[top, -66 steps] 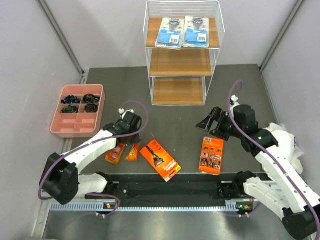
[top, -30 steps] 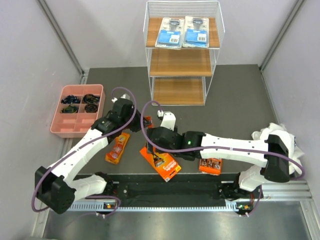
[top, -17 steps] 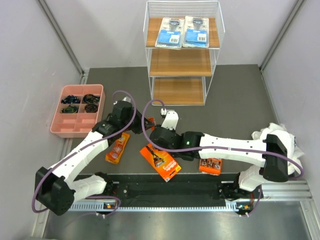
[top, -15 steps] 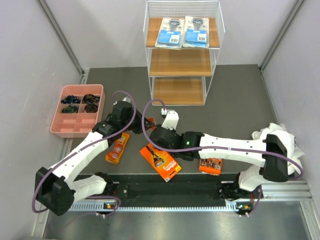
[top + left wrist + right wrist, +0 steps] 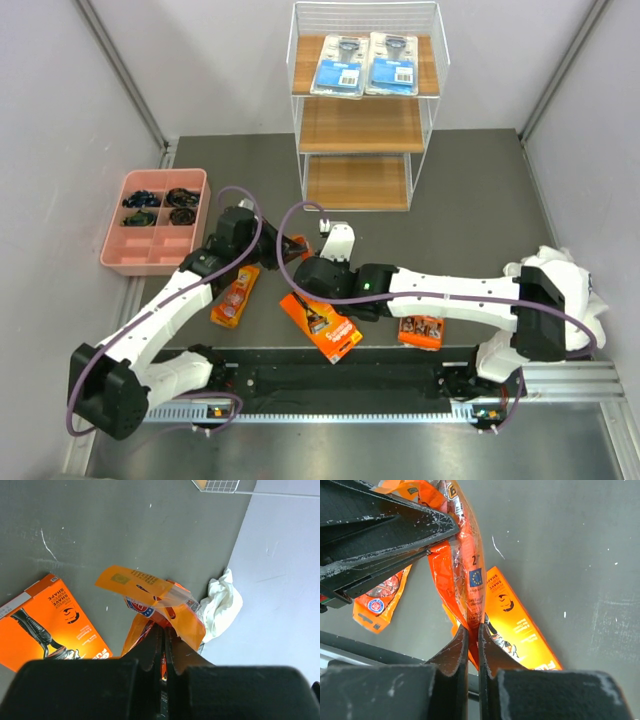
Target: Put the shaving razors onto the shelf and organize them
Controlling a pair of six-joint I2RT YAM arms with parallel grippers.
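Your left gripper (image 5: 164, 630) has its jaws pressed together on a small orange plastic pouch (image 5: 150, 592). Your right gripper (image 5: 472, 629) pinches that same pouch from the other side, jaws squeezed flat on the film. That makes one pouch in two grips, held off the dark table (image 5: 470, 190) near its centre.

Seen from above, a second orange pouch (image 5: 236, 294) lies flat at 8 o'clock of the held one. At 5 o'clock lies one long orange-and-black cardboard box (image 5: 320, 324), just beside your right arm. At 4 o'clock one orange card (image 5: 420, 331) shows partly from under that arm.

At 12 o'clock stands the tall white wire shelf (image 5: 362, 125) with three wooden boards. Two clear-and-blue blister cards (image 5: 342, 64) lie side by side on its top board.

You count six packs: two shelved, three on the table, one gripped. At 10 o'clock sits one pink plastic compartment tray (image 5: 150, 252), with small dark items in its far compartments.
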